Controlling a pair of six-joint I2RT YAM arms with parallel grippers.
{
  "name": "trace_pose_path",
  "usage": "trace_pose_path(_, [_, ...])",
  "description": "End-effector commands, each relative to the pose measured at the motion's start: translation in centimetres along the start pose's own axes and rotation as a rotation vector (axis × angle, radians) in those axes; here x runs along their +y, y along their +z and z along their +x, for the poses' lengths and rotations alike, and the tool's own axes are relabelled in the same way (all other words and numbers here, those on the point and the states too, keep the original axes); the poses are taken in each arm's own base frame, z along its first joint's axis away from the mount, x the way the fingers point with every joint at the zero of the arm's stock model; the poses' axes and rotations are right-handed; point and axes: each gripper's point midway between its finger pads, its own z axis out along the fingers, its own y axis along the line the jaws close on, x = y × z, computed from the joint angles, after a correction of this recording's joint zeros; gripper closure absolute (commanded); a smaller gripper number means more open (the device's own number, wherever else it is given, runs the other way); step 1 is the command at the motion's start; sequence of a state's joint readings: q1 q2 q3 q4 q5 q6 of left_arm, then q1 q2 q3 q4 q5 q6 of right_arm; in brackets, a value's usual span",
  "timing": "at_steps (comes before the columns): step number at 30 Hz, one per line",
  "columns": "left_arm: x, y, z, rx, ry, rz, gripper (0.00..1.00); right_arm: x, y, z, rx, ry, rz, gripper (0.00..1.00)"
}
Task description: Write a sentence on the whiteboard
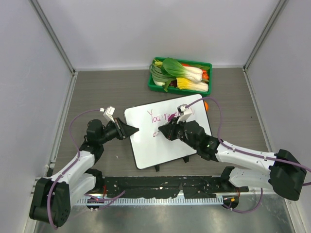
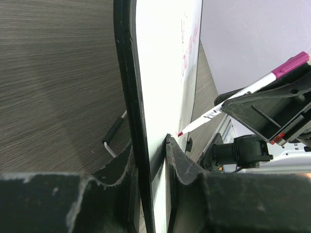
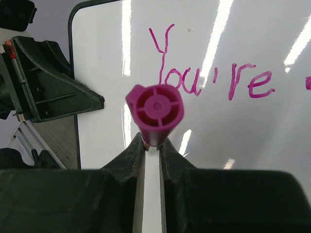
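Observation:
The whiteboard stands propped at a slant mid-table, with the sentence begun in pink along its far part. It reads "You're" in the right wrist view. My left gripper is shut on the whiteboard's left rim, one finger over and one under the edge. My right gripper hovers over the board's middle, shut on a white marker with a pink end. The marker slants down with its tip at the board surface, below the written line.
A green tray of vegetables stands at the back, just beyond the board. A small orange thing lies by the board's far right corner. A wire leg sticks out under the board. Cage walls close in left, right and back.

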State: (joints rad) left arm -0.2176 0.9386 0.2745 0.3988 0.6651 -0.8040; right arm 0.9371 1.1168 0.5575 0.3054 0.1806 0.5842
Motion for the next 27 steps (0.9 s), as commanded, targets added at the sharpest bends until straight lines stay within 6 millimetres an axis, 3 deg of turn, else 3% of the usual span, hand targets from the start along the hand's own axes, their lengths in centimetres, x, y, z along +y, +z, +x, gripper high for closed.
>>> trace_pose_path(1, [4.3, -0.2, 0.7, 0.004, 0.123, -0.167, 1.00, -1.5, -0.1, -0.9, -0.036, -0.016, 0.091, 0.99])
trace_pose_path(11, [4.3, -0.2, 0.7, 0.004, 0.123, -0.167, 1.00, -1.4, 0.0, -2.7, -0.090, 0.001, 0.119, 0.99])
trace_pose_path(27, [4.3, -0.2, 0.7, 0.005, 0.123, -0.166, 1.00, -1.0, 0.0, -2.9, -0.108, 0.010, 0.097, 0.99])
